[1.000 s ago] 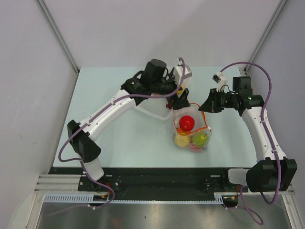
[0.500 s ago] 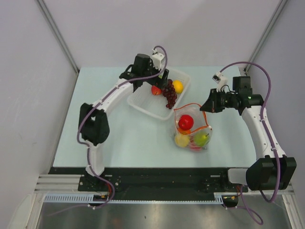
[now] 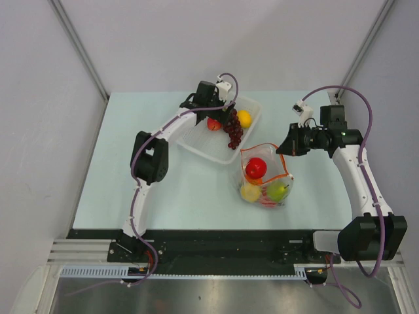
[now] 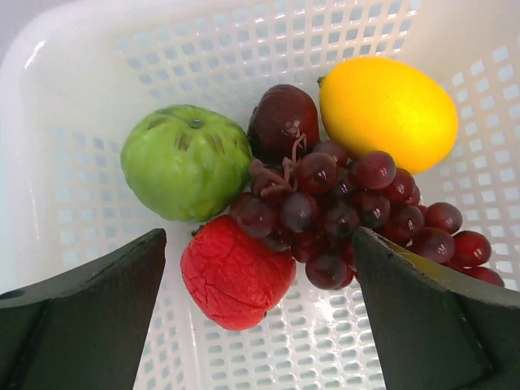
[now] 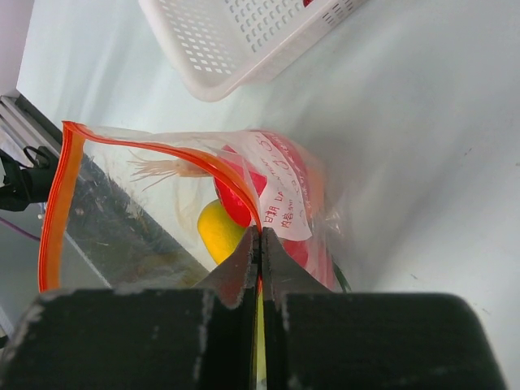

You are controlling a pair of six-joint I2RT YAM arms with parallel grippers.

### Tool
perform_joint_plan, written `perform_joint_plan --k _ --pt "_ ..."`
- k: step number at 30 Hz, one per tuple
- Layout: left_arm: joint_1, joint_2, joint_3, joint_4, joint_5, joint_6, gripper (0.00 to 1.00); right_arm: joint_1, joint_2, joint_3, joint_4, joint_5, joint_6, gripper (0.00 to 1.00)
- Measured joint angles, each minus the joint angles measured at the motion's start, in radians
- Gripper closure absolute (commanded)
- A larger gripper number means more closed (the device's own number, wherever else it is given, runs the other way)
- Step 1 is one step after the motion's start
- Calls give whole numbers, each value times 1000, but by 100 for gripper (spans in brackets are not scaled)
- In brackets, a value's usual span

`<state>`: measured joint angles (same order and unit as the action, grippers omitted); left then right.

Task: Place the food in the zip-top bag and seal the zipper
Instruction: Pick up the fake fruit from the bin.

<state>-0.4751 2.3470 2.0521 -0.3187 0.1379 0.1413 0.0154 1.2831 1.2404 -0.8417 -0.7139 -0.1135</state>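
Saw left gripper [image 3: 220, 114] spread wide over white tray [image 3: 200, 149], upper centre of top view, holding nothing. Found green fruit [image 4: 185, 161], red fruit [image 4: 234, 272], grape bunch [image 4: 349, 215] and lemon [image 4: 388, 110] inside. Found zip-top bag [image 3: 265, 178] mid-frame on tabletop [image 3: 196, 196], apple [image 3: 256, 167] in it. Saw right gripper [image 5: 260, 240] pinched tight on its mouth edge at the zipper [image 5: 55, 195].

Orange-edged zip-top bag [image 5: 106, 203], yellow lemon [image 4: 388, 110], purple grapes [image 4: 341, 215].

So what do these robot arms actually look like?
The left arm and right arm are slim white tubes with chunky black joints. A purple cable loops along each. Each ends in two dark, wedge-shaped fingers.
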Motion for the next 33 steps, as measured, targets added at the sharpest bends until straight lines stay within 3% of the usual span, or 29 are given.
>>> perform_joint_plan --k 14,22,25,30,33 --pt "3 13 5 -40 26 87 2 -5 17 0 -2 0 0 100" --pt "8 30 31 -44 158 30 7 -5 21 0 -2 0 0 100" --pt "8 77 117 -53 184 5 5 -5 21 0 -2 0 0 100" --pt "9 90 123 -88 200 -10 5 -5 21 0 -2 0 0 100" --pt "9 96 123 -109 198 -7 14 -5 22 0 -2 0 1 100"
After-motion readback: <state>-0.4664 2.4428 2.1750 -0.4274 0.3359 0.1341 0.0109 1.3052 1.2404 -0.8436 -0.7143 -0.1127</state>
